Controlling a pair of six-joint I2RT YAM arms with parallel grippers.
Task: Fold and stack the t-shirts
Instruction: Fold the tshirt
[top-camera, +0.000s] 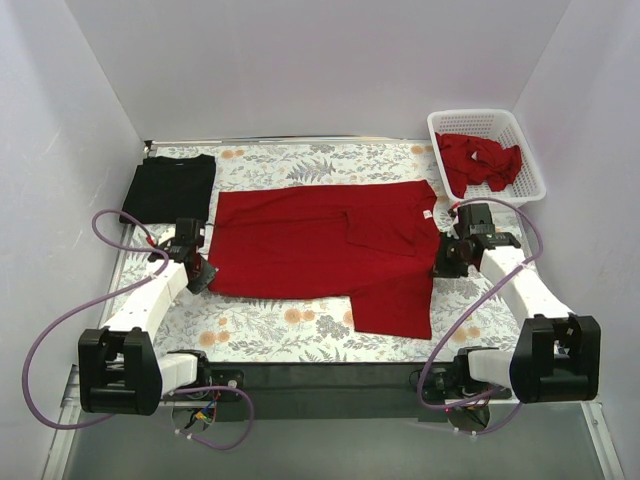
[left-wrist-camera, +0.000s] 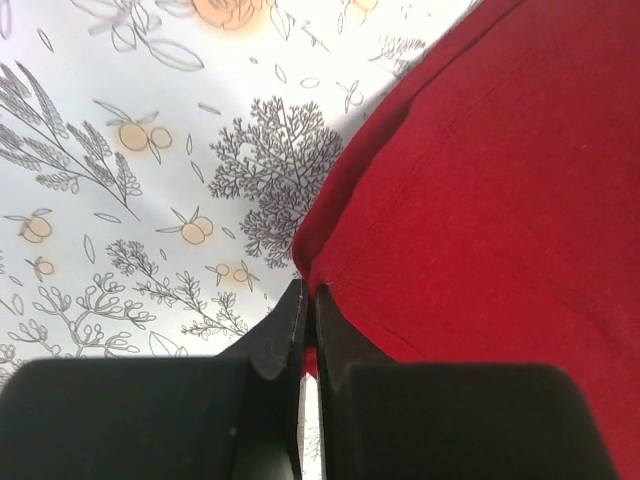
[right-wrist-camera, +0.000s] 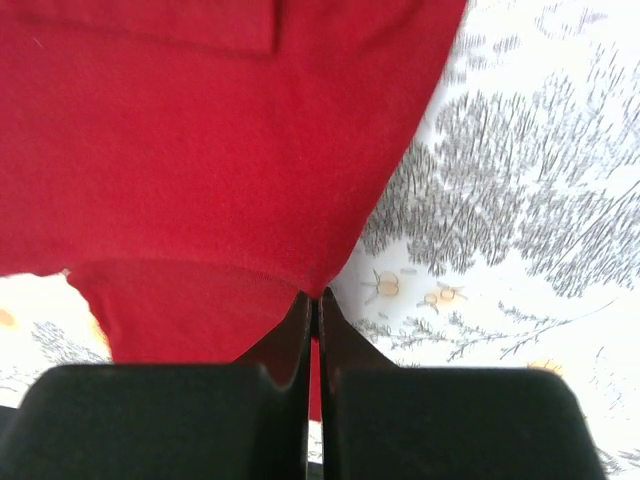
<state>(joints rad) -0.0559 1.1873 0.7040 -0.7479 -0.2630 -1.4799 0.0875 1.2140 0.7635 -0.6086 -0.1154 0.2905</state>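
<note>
Well, red t-shirt (top-camera: 320, 240) edge between fingers (left-wrist-camera: 283, 340)

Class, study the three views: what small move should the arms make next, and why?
The left gripper and right gripper are each shut on an edge of the flat red t-shirt, so probably raise both a little, together, to start the fold.

The spread red t-shirt (top-camera: 320, 240) is covering the middle. A folded black t-shirt (top-camera: 170, 188) is filling the far-left corner, a white lattice basket (top-camera: 470, 114) the far-right one. Bare floral tablecloth (top-camera: 260, 325) is lying open along the near edge.
</note>
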